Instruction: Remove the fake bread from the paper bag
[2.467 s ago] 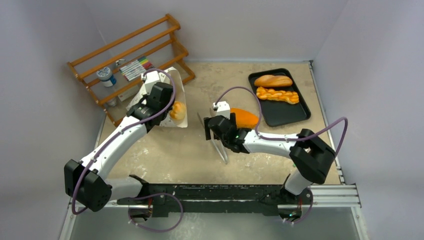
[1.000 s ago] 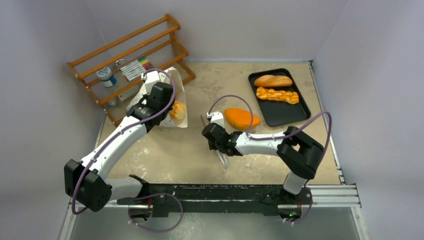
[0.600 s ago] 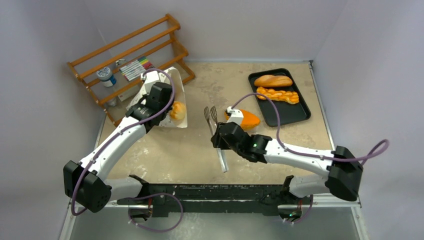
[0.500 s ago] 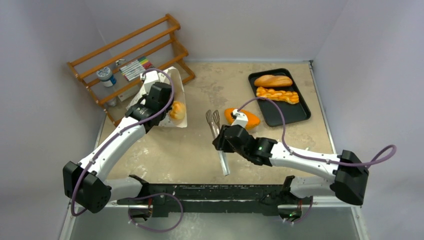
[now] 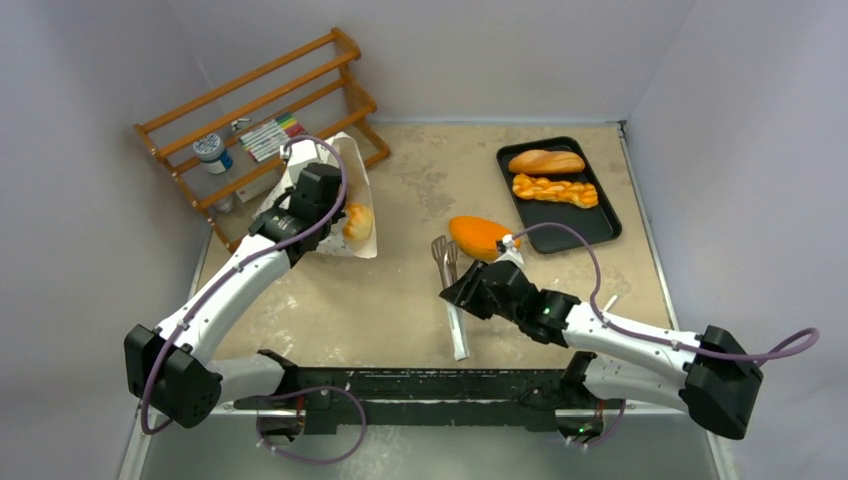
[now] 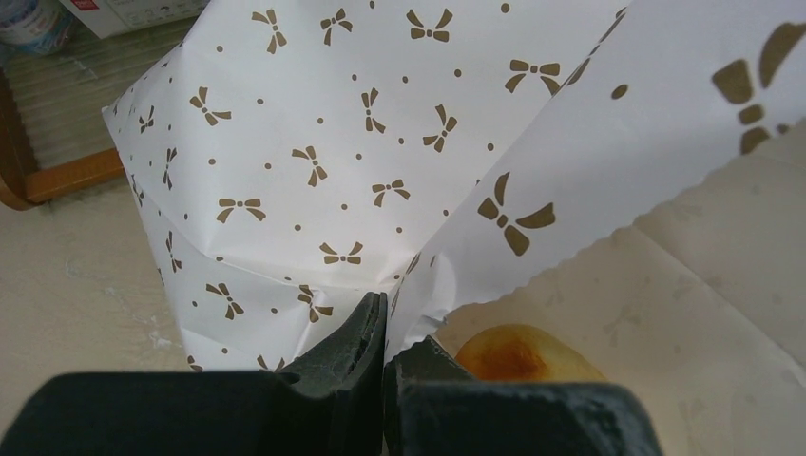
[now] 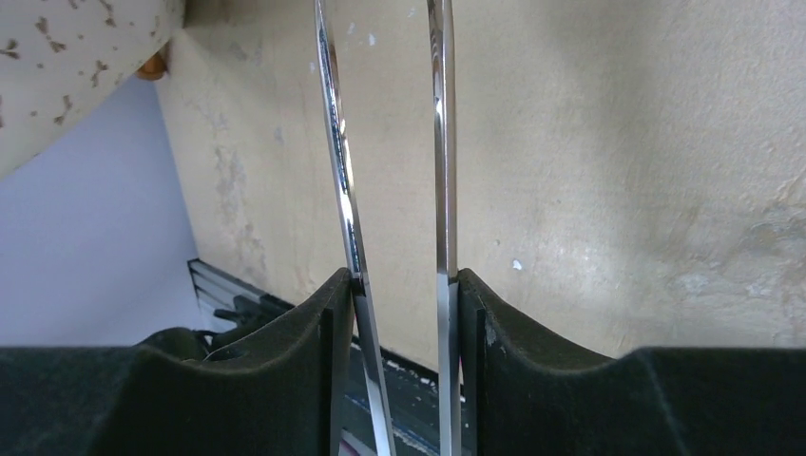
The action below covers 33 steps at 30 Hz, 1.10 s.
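Observation:
The off-white paper bag point(image 5: 348, 180) with dark bow marks lies open at the back left, its peach inside showing. My left gripper point(image 5: 305, 205) is shut on the bag's edge point(image 6: 428, 275), pinched between both fingers. A golden fake bread point(image 5: 357, 221) sits inside the mouth, and in the left wrist view the bread point(image 6: 518, 351) peeks out just right of the fingers. My right gripper point(image 5: 468, 290) is shut on metal tongs point(image 5: 457, 330), whose two arms point(image 7: 439, 142) are pressed between its pads. An orange bread point(image 5: 480, 237) lies on the table beyond the tong tips.
A black tray point(image 5: 585, 228) at the back right holds a plain loaf point(image 5: 545, 161) and a braided loaf point(image 5: 555, 189). A wooden rack point(image 5: 260, 105) at the back left carries a small jar point(image 5: 212, 152) and markers point(image 5: 270, 135). White walls close in on both sides.
The right arm has swung toward the near right, carrying the tongs with it and pulling back from the orange bread. The left arm keeps its hold on the bag.

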### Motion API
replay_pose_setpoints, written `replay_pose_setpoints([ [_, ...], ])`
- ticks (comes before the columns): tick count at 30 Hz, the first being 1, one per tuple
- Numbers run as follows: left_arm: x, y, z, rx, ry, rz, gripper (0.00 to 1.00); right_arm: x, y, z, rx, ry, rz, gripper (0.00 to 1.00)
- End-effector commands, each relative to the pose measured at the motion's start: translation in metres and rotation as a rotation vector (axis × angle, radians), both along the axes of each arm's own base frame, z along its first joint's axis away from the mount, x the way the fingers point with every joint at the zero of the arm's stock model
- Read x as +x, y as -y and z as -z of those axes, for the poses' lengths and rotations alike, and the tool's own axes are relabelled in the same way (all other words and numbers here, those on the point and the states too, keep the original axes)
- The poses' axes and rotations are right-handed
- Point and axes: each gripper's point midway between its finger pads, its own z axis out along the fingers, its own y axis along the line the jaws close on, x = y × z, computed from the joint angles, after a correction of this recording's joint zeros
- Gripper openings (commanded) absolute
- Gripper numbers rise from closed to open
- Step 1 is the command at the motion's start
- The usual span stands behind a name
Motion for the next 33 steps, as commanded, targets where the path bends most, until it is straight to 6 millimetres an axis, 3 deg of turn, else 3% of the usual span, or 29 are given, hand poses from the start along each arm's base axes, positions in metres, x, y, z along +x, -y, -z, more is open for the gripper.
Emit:
replay_pose_setpoints([
  [1, 0.011, 0.001, -0.037, -0.048, 0.123, -0.004, 0.00, 0.013, -0.007, -0.050, 0.119, 0.090, 0.044, 0.43],
  [8, 0.012, 0.004, -0.031, -0.052, 0.115, 0.006, 0.00, 0.023, 0.009, -0.090, 0.160, 0.202, 0.123, 0.42],
  [13, 0.011, 0.003, -0.031, -0.049, 0.114, 0.006, 0.00, 0.038, 0.037, -0.108, 0.107, 0.234, 0.279, 0.42],
  [17, 0.011, 0.005, -0.032, -0.056, 0.115, 0.012, 0.00, 0.039, 0.070, -0.102, 0.071, 0.203, 0.434, 0.42],
  [21, 0.012, 0.008, -0.031, -0.067, 0.112, 0.023, 0.00, 0.031, 0.101, -0.081, 0.021, 0.118, 0.573, 0.42],
  [23, 0.013, 0.009, -0.031, -0.069, 0.112, 0.028, 0.00, 0.023, 0.108, -0.069, 0.008, 0.064, 0.604, 0.42],
  [33, 0.014, 0.012, -0.030, -0.073, 0.111, 0.046, 0.00, 0.006, 0.128, -0.049, 0.042, -0.028, 0.680, 0.43],
])
